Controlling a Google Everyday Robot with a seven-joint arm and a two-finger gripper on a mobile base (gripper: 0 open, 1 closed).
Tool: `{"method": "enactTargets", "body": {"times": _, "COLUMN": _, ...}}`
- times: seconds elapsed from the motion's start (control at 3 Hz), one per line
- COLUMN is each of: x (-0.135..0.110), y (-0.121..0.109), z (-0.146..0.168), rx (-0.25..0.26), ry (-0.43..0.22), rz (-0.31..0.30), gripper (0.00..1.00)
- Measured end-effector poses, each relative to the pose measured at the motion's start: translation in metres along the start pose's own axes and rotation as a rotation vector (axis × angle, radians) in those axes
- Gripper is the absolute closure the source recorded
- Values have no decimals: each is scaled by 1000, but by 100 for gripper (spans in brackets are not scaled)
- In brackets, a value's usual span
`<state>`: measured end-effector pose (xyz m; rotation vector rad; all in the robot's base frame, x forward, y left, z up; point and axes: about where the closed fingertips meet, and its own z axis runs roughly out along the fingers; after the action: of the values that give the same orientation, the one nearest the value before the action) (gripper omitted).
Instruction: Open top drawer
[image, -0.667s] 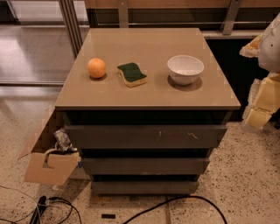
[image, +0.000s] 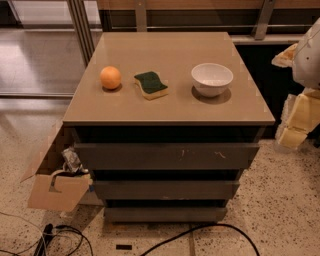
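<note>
While top drawer (image: 165, 156) closed, tool (image: 296, 125) far rt.

Bare speckled floor lies open before the wide dark grey top drawer front (image: 167, 156), with only black cables (image: 210, 225) trailing near the cabinet's foot. A torn brown cardboard box (image: 57, 190) crowds the cabinet's left front corner. The pale yellow and white gripper (image: 299, 117) hangs just off the cabinet's right edge.
</note>
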<state>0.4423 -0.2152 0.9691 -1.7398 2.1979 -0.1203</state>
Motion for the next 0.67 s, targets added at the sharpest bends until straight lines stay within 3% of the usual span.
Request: {"method": "enactTargets", "body": {"times": 0.67, "x": 14, "y": 4, "z": 51, "rx": 7, "ry": -147, "rz": -27, "gripper": 0}}
